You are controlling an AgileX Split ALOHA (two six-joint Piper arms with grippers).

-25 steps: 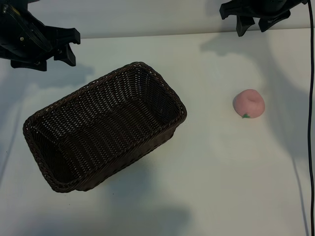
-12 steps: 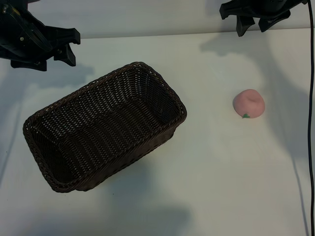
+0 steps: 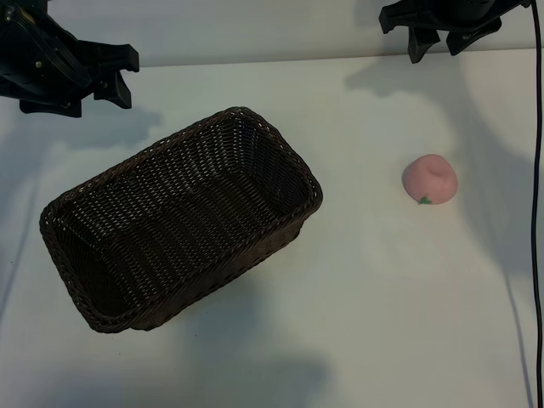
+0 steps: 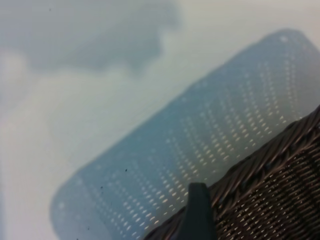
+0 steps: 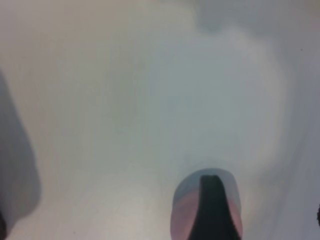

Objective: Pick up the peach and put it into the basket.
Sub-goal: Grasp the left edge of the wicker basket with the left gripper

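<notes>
The peach [image 3: 430, 179], small and pale pink with a green leaf bit, lies on the white table at the right. The dark-brown woven basket [image 3: 280, 157] stands slantwise at centre left with nothing in it. My right gripper [image 3: 438, 49] hangs open at the far right edge, well behind the peach and holding nothing. In the right wrist view the peach [image 5: 182, 215] shows partly behind one dark finger [image 5: 212, 207]. My left gripper [image 3: 124, 78] is open at the far left, beyond the basket. The left wrist view shows a finger [image 4: 199, 215] over the basket rim [image 4: 270, 157].
A black cable [image 3: 537, 212] runs down the right edge of the table. White tabletop [image 3: 374, 289] lies between the basket and the peach and along the near side.
The left arm has crept very slightly toward the far edge. The peach, the basket and the right arm stay where they were.
</notes>
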